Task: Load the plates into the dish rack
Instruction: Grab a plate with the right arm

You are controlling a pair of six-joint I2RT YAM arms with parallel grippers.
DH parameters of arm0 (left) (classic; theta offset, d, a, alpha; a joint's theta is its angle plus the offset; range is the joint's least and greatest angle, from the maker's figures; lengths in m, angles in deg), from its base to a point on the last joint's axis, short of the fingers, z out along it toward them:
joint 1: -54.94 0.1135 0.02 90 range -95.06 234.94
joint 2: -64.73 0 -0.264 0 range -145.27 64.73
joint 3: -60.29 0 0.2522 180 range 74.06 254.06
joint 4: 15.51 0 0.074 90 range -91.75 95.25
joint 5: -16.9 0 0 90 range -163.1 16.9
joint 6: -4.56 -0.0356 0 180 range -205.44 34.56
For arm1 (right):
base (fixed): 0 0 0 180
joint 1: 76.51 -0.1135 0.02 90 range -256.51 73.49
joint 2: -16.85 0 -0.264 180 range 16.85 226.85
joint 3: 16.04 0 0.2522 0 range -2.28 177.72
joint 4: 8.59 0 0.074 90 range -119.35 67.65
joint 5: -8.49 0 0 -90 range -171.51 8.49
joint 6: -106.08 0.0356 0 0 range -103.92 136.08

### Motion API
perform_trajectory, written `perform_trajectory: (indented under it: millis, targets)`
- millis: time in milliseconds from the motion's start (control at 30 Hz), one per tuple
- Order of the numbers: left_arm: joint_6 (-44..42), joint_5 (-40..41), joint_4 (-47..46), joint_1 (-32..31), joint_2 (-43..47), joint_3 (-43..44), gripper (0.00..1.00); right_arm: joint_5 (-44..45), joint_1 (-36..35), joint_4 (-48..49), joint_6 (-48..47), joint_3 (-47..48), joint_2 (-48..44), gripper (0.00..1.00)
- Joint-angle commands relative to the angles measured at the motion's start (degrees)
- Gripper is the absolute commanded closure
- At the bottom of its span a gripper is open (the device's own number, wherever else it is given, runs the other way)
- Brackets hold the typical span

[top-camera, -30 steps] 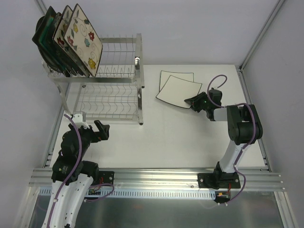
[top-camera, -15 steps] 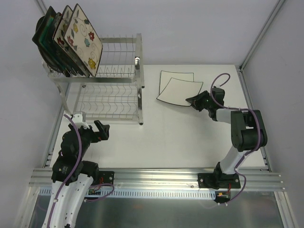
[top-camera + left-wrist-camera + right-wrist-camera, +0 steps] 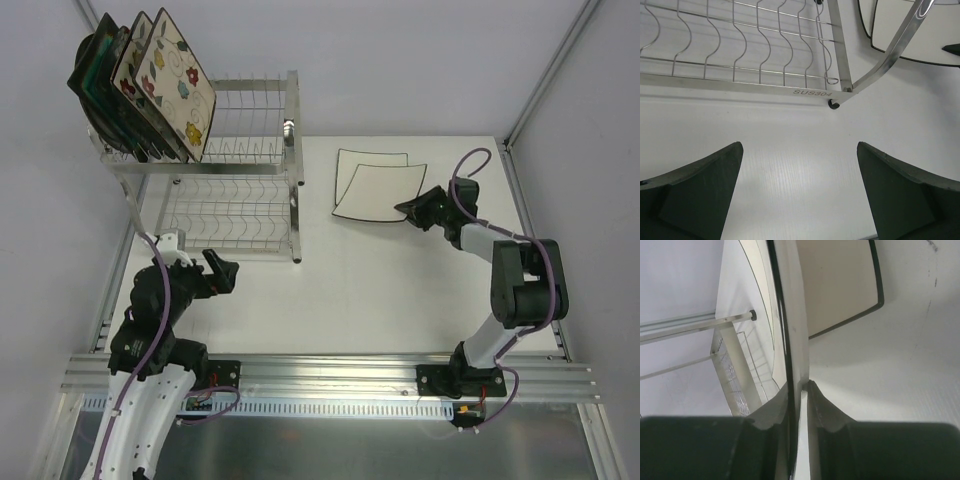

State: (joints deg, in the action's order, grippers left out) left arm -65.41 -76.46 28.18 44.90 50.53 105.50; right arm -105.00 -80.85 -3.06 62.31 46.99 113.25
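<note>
Lower plate [image 3: 372,157] mostly hidden under top white plate [image 3: 378,190], right of dish rack [image 3: 294,170]. Right gripper [image 3: 413,209] clamped on its near-right corner. Left gripper [image 3: 799,150] open near rack's foot. Racked plates [image 3: 178,85] overlap, far-left.

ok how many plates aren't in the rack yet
2. One white plate is pinched at its corner by the right hand, over the table right of the rack; the second plate lies flat just behind it, partly overlapped. Anything beneath them would be hidden.
</note>
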Motion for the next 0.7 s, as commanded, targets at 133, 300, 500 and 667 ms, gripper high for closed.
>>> perform_trajectory:
  millis: [133, 300, 500, 667]
  targets:
    - [5.0, -8.0, -2.0, 0.2, -7.2, 9.0, 0.01, -6.3, 1.1, 5.7, 0.5, 7.4, -9.5, 1.0]
    - [6.6, -18.0, -3.7, 0.2, -12.2, 13.3, 0.05, -7.5, 2.4, 2.6, 0.8, 8.5, -13.2, 0.99]
    - [9.6, -21.5, -5.3, 0.1, -16.5, 17.1, 0.01, -10.3, 4.2, -3.2, 0.7, 8.7, -19.0, 0.99]
    - [12.7, -23.9, -7.9, 0.1, -19.2, 18.6, 0.01, -14.0, 7.1, -9.9, -1.6, 8.4, -25.1, 0.99]
